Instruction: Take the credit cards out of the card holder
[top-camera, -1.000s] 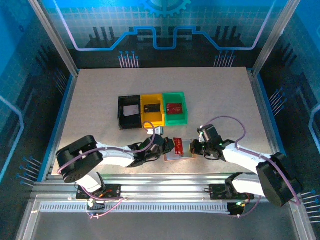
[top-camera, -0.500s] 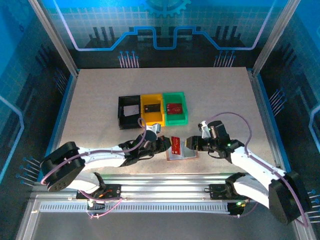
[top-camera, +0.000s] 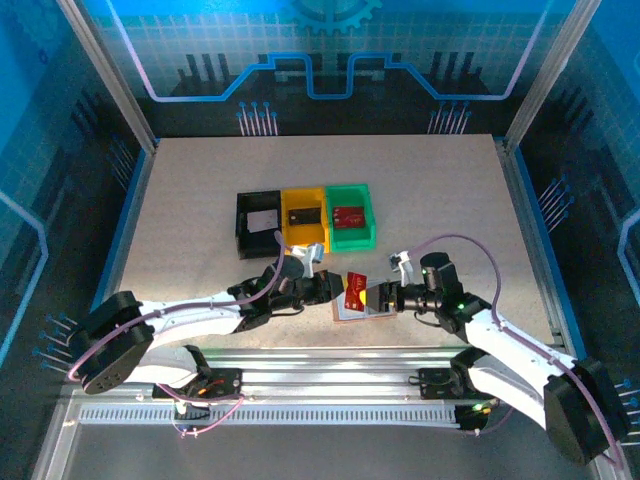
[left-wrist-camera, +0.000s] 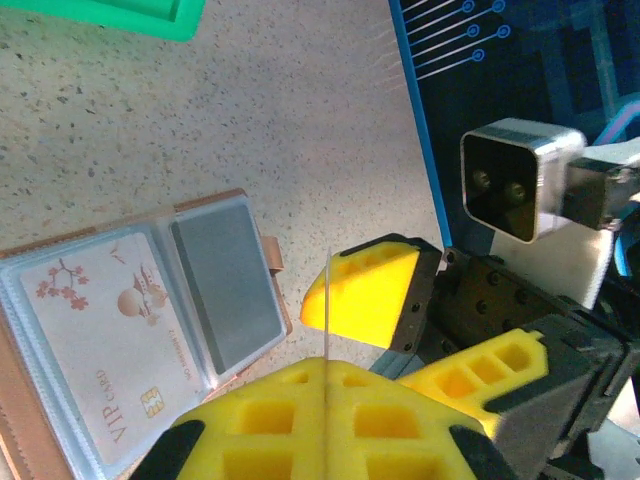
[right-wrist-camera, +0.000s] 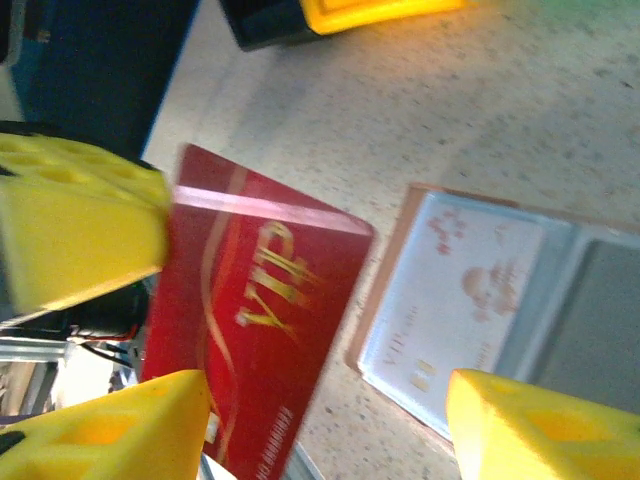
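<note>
At the near bench (top-camera: 450, 200) edge, seen from above: one red card (top-camera: 354, 290) pinched by left fingers (top-camera: 337, 290) over one open card holder (top-camera: 362, 314); right fingers (top-camera: 378, 297) spread beside it; three trays (top-camera: 306, 241) farther back, one card in each. Left wrist: one white card (left-wrist-camera: 105, 340) left inside, neighbouring pocket (left-wrist-camera: 225, 285) empty. Right wrist: red card (right-wrist-camera: 250, 320) free of the holder; four of five apparently out.

Red card (right-wrist-camera: 250, 330) tilted, beside open card holder (left-wrist-camera: 226, 272)
</note>
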